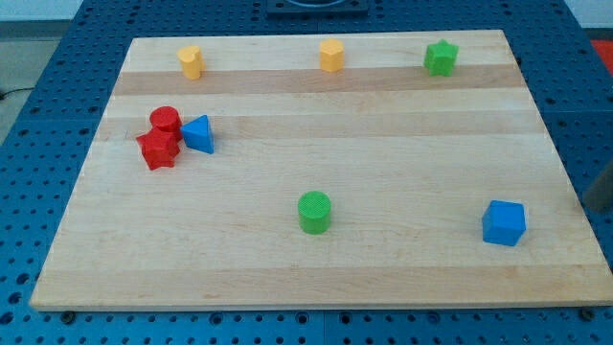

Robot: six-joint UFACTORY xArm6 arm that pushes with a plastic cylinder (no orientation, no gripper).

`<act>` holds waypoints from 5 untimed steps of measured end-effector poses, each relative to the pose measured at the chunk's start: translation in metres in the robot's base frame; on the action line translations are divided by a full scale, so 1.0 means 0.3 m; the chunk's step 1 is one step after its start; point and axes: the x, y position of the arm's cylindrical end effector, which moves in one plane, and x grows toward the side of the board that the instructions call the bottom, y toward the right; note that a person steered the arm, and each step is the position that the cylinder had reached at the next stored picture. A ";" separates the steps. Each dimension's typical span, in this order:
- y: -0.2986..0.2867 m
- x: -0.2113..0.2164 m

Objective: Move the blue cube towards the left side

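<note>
The blue cube [504,222] sits on the wooden board [383,144] near its lower right corner. A dark, blurred rod enters at the view's right edge, and my tip [589,205] is to the right of the blue cube and slightly above it in the view. The tip stands apart from the cube, just past the board's right edge.
A green cylinder [314,212] stands left of the cube at lower centre. A red cylinder [165,120], a red star [158,149] and a blue triangle [199,134] cluster at the left. Two yellow blocks [191,61] [331,55] and a green star [441,57] line the top.
</note>
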 end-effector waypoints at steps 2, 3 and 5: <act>-0.219 0.048; -0.340 -0.007; -0.399 0.082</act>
